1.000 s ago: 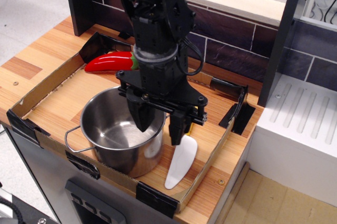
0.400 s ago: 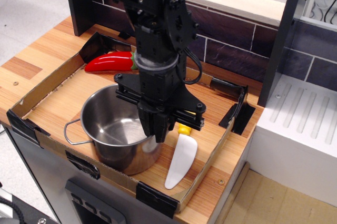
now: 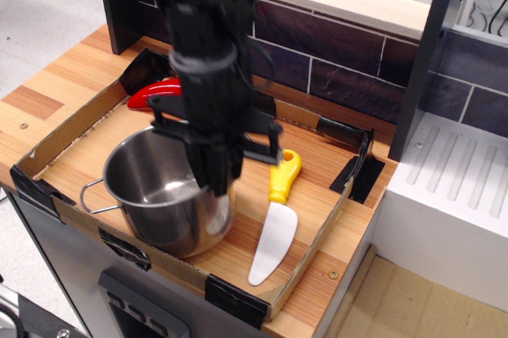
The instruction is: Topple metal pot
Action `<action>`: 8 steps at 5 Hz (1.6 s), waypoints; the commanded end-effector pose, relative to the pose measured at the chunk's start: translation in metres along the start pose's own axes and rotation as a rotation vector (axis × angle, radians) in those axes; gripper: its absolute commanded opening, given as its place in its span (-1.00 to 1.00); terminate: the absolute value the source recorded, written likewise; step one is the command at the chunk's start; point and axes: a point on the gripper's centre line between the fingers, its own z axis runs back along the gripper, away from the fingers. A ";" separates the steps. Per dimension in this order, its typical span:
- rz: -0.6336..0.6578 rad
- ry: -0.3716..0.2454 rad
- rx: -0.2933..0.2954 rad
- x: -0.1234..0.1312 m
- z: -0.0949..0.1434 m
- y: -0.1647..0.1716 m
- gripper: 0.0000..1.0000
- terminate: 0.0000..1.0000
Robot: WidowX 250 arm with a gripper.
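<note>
The metal pot is a shiny steel cylinder with no lid. It stands at the front left of the shallow cardboard tray, with one wire loop handle pointing left. It looks slightly tipped, its right side lifted. My gripper comes down from above with its fingers pinched together on the pot's right rim, one inside and one outside. The arm is motion-blurred and hides the pot's far rim.
A knife with a yellow handle and white blade lies just right of the pot. A red pepper lies behind it, half hidden by the arm. Black clips hold the tray's corners. A brick wall is behind, and a white drainer is to the right.
My gripper closed on the pot's right rim, then swung left. The pot has slid left with it, and the knife's yellow handle is now uncovered.
</note>
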 end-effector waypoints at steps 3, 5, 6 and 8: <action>0.120 0.371 -0.404 0.032 0.047 0.035 -1.00 -1.00; 0.168 0.430 -0.408 0.045 0.029 0.054 -1.00 -1.00; 0.200 0.347 -0.344 0.050 0.025 0.061 -1.00 -1.00; 0.234 0.086 -0.146 0.062 0.037 0.080 1.00 -1.00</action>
